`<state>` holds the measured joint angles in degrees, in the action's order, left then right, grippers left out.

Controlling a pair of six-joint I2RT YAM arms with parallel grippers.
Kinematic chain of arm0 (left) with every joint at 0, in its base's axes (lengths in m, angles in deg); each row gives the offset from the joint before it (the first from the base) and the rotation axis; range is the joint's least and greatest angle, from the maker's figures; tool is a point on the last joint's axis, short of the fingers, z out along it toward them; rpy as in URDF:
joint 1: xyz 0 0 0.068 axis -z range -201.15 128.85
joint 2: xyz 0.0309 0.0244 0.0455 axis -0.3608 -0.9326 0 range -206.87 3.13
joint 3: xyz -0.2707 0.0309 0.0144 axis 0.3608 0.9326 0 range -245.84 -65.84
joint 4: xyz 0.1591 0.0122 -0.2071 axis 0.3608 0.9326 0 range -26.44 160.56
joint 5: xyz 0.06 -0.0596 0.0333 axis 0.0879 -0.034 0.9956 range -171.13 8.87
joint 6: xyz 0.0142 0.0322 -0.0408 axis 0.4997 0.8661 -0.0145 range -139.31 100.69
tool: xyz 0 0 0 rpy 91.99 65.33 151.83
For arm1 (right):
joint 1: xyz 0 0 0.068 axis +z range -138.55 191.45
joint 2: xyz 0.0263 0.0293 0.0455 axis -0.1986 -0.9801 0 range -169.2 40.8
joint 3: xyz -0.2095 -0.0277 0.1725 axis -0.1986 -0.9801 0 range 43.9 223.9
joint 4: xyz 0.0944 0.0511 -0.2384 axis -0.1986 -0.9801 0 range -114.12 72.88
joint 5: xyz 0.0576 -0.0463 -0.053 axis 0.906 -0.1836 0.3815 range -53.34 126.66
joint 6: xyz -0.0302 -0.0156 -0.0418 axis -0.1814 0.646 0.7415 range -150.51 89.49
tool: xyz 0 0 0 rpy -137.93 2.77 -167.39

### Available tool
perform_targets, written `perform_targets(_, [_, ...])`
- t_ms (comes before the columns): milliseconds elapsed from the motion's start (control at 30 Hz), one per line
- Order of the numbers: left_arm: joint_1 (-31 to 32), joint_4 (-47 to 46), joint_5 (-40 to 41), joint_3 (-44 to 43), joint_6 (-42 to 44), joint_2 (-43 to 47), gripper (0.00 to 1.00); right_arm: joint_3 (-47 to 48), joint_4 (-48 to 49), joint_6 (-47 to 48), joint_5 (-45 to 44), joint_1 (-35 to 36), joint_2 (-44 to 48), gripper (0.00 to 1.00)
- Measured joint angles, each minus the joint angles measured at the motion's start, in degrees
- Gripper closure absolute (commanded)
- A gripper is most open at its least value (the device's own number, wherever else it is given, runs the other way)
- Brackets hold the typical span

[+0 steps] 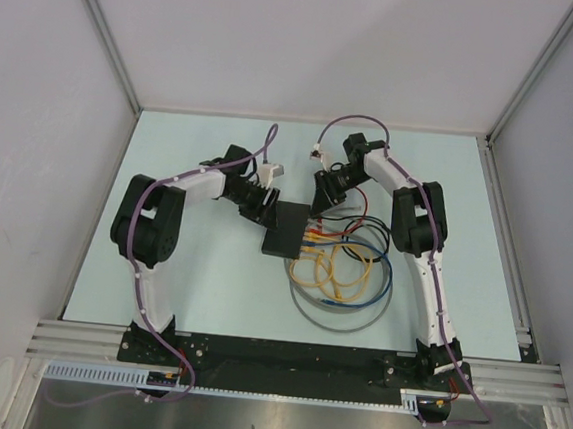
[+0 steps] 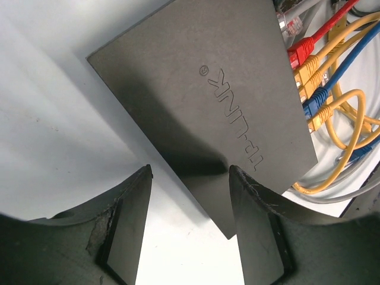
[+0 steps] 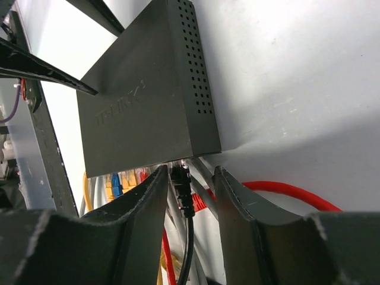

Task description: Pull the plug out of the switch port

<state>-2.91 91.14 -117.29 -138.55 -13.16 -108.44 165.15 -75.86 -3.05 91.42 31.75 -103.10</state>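
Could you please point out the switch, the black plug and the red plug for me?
switch [image 2: 196,119], left wrist view, middle of its top face.
black plug [image 3: 180,180], right wrist view, plug body at the port edge.
red plug [image 2: 301,50], left wrist view, its boot.

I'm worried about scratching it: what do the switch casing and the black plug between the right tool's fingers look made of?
Switch: probably moulded plastic, possibly painted metal; matte dark grey, embossed logo, vent holes along one side. Black plug: looks like moulded plastic with a slight sheen; too dim to be sure.

Cables [image 1: 333,274] lie coiled just right of the switch [image 1: 287,231].
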Motion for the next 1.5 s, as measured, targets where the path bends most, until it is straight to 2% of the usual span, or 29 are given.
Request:
perform_targets(133, [0.07, 0.04, 0.07, -0.07, 0.37, -0.22, 0.4, 0.0, 0.04, -0.44, 0.83, 0.0, -0.11, 0.57])
perform_targets(267, [0.31, 0.04, 0.17, -0.11, 0.39, -0.24, 0.4, 0.02, 0.15, -0.61, 0.92, 0.02, -0.31, 0.62])
perform_targets(367, [0.59, 0.02, 0.24, -0.2, 0.39, -0.46, 0.4, 0.02, 0.33, -0.94, 0.92, 0.04, -0.55, 0.71])
perform_targets(467, [0.7, 0.02, 0.17, -0.31, 0.39, -0.59, 0.4, 0.02, 0.15, -1.46, 1.62, 0.2, -0.72, 0.86])
perform_targets(667, [0.74, 0.02, 0.26, -0.72, 0.37, -0.85, 0.4, 0.02, 0.0, -1.49, 1.44, 0.37, -0.74, 0.99])
perform_targets(900, [0.76, 0.0, 0.46, -1.03, 0.35, -1.07, 0.41, 0.5, -1.29, 0.98, 0.74, 0.2, -0.74, 1.0])
perform_targets(1067, [0.81, -0.02, 0.94, -1.51, 0.35, -1.49, 0.41, 4.5, -8.13, 7.13, -1.92, 0.09, -1.2, 1.0])
perform_targets(1300, [0.98, -0.07, 1.07, -1.79, 0.35, -1.75, 0.41, 4.76, -13.86, 13.68, -2.95, -0.33, -1.2, 1.0])
perform_targets(1400, [1.05, -0.07, 1.05, -1.79, 0.35, -1.77, 0.41, 4.76, -14.8, 14.4, -3.37, -0.44, -1.2, 1.0])
perform_targets(1500, [1.07, -0.07, 1.05, -1.79, 0.35, -1.79, 0.41, 4.55, -13.81, 10.64, -4.07, -0.42, -1.18, 1.0])
